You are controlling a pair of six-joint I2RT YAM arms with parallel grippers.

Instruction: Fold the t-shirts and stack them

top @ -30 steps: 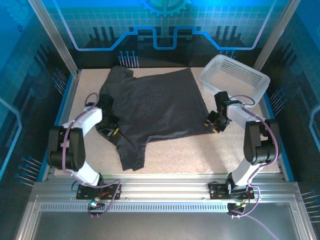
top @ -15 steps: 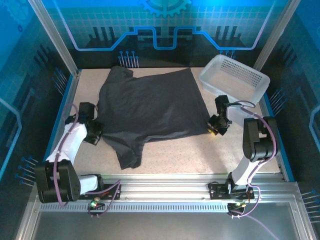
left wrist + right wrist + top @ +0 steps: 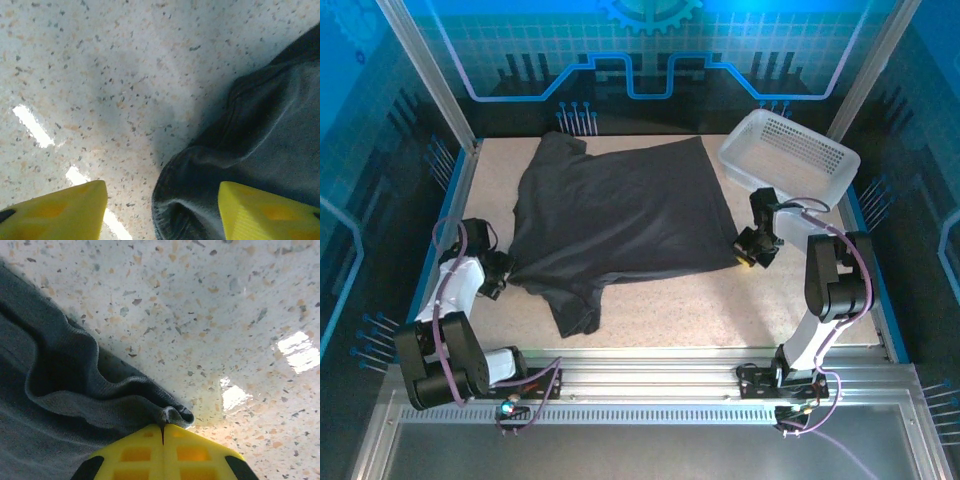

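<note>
Black-jointed white arms [image 3: 457, 283], looping purple cables [image 3: 861, 258], yellow waffle-moulded gripper fingers [image 3: 134, 454]

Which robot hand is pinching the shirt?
The right gripper: its yellow jaws are pressed shut on a corner of the t-shirt. The left gripper has its jaws apart, with cloth lying loose between them.

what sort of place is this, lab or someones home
Probably a robotics lab test cell: an aluminium frame with blue printed panels encloses a speckled table, a left arm and a right arm are bolted at its near edge, and a t-shirt lies spread.
</note>
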